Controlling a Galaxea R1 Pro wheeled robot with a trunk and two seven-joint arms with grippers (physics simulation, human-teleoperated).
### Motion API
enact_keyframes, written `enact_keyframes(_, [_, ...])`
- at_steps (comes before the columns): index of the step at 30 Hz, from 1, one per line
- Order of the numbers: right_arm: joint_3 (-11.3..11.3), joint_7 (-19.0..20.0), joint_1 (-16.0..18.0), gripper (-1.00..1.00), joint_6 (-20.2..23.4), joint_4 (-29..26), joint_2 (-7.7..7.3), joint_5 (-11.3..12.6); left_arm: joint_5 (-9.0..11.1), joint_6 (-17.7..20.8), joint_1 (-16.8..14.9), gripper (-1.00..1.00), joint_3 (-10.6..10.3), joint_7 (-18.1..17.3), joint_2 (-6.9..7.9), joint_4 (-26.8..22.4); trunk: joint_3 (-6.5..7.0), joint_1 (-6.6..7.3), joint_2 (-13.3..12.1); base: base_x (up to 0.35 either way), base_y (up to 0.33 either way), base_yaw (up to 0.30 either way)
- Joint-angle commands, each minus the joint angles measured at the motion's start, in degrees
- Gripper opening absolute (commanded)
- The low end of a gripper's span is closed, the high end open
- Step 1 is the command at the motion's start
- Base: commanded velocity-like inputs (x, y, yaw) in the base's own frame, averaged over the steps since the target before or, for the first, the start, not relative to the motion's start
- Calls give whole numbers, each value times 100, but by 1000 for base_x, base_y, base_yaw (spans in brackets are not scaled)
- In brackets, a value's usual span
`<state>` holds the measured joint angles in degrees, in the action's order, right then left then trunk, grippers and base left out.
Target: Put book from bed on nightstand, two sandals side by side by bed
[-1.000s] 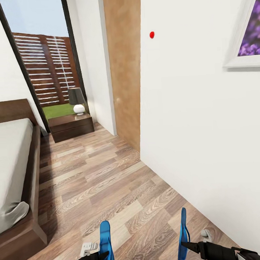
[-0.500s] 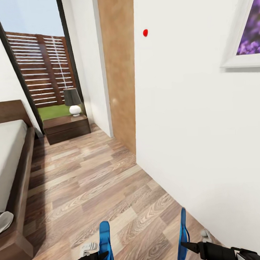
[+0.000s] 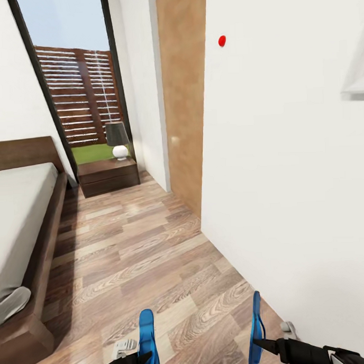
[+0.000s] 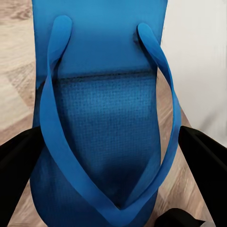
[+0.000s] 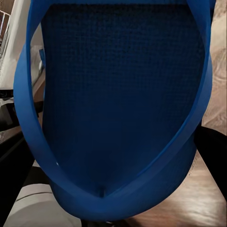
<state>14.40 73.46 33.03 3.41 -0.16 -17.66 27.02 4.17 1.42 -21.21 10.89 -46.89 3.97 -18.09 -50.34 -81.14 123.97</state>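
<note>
Each claw grips one blue sandal between its fingers: left claw (image 3: pixel 141 358) holds the left sandal (image 3: pixel 147 332), right claw (image 3: pixel 259 344) the right sandal (image 3: pixel 256 321), above the wood-plank floor (image 3: pixel 137 253).

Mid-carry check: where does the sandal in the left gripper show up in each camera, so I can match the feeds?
Head view: the left sandal stands on edge at the bottom, left of centre, in the left gripper.
Left wrist view: the same sandal, straps facing the camera, between the dark fingers.
Right wrist view: that blue sole is the right sandal, not this one.
Shared landmark: the wood-plank floor.
</note>
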Motion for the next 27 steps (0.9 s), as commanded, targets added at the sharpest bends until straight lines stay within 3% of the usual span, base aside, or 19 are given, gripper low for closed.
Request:
enact_keyframes(1, [46, 20, 1, -100, 37, -2, -2, 57, 22, 15, -5, -100, 10, -22, -1, 7, -5, 1, 2, 3, -3, 270])
enact_keyframes(8, [47, 22, 1, -100, 37, -3, -5, 57, 22, 8, -4, -100, 3, -22, -8, 7, -5, 1, 2, 34, -28, 206])
enact_keyframes(19, [46, 21, 1, -100, 37, -2, -4, 57, 12, -49, -3, -100, 6, -16, -11, 172, -5, 1, 2, 252, -138, 16])
enact_keyframes(27, [48, 22, 1, -100, 37, -4, -4, 57, 13, -83, -2, -100, 10, -19, -11, 174, -5, 1, 2, 161, -72, 210])
